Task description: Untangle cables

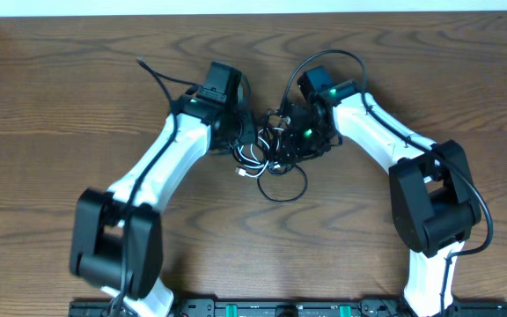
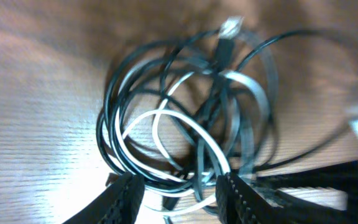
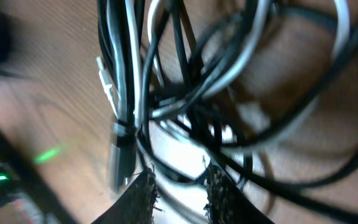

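The black cord (image 1: 285, 187) and white cord (image 1: 252, 169) lie knotted together in one pile of loops at the middle of the wooden table (image 1: 60, 106), a black loop spilling out toward 6 o'clock and the white strands showing at the pile's 8 o'clock edge. The left gripper (image 2: 182, 198) sits at the pile's 10 o'clock, its jaws clearly apart with loose strands of both cords crossing the gap. The right gripper (image 3: 180, 198) meets the pile from 2 o'clock with only a narrow gap between its fingers (image 3: 143, 196); whether they pinch a strand cannot be told.
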You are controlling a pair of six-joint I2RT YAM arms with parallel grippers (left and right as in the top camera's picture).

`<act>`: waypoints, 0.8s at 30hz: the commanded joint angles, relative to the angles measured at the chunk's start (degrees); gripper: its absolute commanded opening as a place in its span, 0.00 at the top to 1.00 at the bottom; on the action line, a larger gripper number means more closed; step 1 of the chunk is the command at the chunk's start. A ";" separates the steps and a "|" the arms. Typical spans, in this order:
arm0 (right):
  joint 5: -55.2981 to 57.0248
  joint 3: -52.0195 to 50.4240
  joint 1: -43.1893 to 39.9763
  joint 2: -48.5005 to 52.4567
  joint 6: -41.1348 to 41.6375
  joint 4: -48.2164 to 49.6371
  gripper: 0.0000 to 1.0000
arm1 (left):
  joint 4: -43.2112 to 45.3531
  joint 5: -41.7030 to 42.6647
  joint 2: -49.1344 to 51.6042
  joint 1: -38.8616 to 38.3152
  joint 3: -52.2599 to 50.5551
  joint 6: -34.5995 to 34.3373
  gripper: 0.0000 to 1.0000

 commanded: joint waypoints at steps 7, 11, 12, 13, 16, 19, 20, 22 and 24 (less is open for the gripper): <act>6.25 0.00 4.59 0.33 -6.01 4.35 0.73 | 0.63 0.17 11.21 0.24 -0.83 1.14 0.58; 7.39 0.11 4.59 0.33 -4.96 5.68 0.73 | 1.05 -3.43 12.31 1.25 -0.83 1.07 0.58; 6.64 0.28 4.63 0.33 -5.03 5.73 0.74 | 1.05 -3.43 12.31 1.81 -0.83 0.79 0.57; 5.62 0.42 4.66 0.33 -5.33 5.62 0.74 | 1.03 -3.41 12.31 2.43 -0.81 0.20 0.58; 4.22 0.39 4.90 0.33 -7.96 4.96 0.73 | 0.90 -3.02 12.31 4.42 -0.83 -1.09 0.57; 4.44 0.39 5.99 0.35 -12.63 3.37 0.74 | 0.79 0.68 12.31 6.40 -0.83 -1.03 0.57; 4.46 0.39 6.54 0.35 -13.75 3.10 0.74 | 0.79 1.81 12.31 6.88 -0.83 -1.03 0.58; 5.31 0.39 7.87 0.37 -14.71 3.41 0.73 | 0.79 3.61 12.31 7.61 -0.83 -1.03 0.58; 8.11 0.39 9.25 0.37 -14.69 4.28 0.73 | 0.76 4.70 12.31 8.02 -0.83 -0.96 0.58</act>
